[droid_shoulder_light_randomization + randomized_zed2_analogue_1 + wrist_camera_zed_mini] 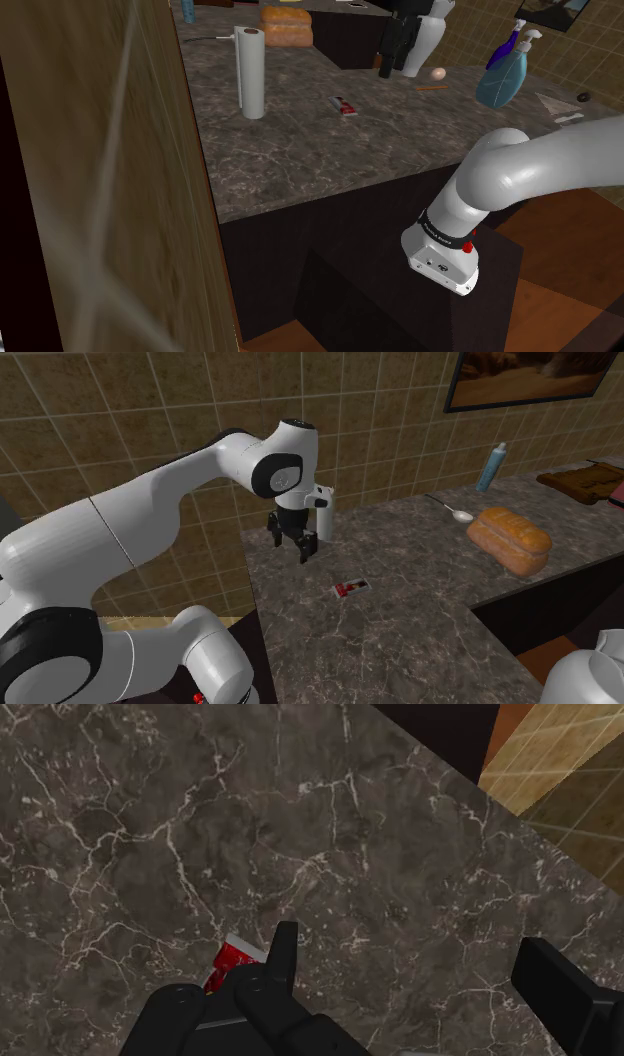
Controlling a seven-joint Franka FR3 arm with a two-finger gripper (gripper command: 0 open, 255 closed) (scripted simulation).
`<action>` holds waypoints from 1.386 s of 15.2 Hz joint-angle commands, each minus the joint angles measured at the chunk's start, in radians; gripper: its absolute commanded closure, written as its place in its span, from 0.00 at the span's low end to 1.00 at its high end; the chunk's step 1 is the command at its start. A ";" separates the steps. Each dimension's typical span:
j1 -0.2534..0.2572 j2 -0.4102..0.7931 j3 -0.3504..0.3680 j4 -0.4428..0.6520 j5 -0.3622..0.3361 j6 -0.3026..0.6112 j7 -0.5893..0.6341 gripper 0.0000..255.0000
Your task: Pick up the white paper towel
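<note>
The white paper towel roll (251, 72) stands upright on the dark marble counter (300, 150), near its edge at the shoulder view's left. In the second exterior view the roll (323, 512) shows just behind the gripper, partly covered by it. My black gripper (292, 547) hangs open above the counter, pointing down, with nothing between its fingers. In the wrist view the gripper (420, 979) looks at bare marble, its fingers (281, 954) wide apart, and a small red card (232, 964) lies by one finger. In the shoulder view the gripper (388, 58) is well right of the roll.
A small red card (343, 105) lies on the counter between roll and gripper. A bread loaf (285, 28) sits at the back, a blue spray bottle (503, 72) at the right. A wooden panel (110, 180) closes the left. The counter edge drops near the stand (400, 290).
</note>
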 commanded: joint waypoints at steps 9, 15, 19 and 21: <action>0.019 0.331 0.070 0.271 0.036 0.037 0.062 0.00; 0.032 0.584 0.116 0.530 0.034 0.013 0.117 0.00; 0.048 0.763 0.145 0.741 0.019 -0.031 0.159 0.00; 0.060 0.859 0.158 0.864 0.007 -0.063 0.182 0.00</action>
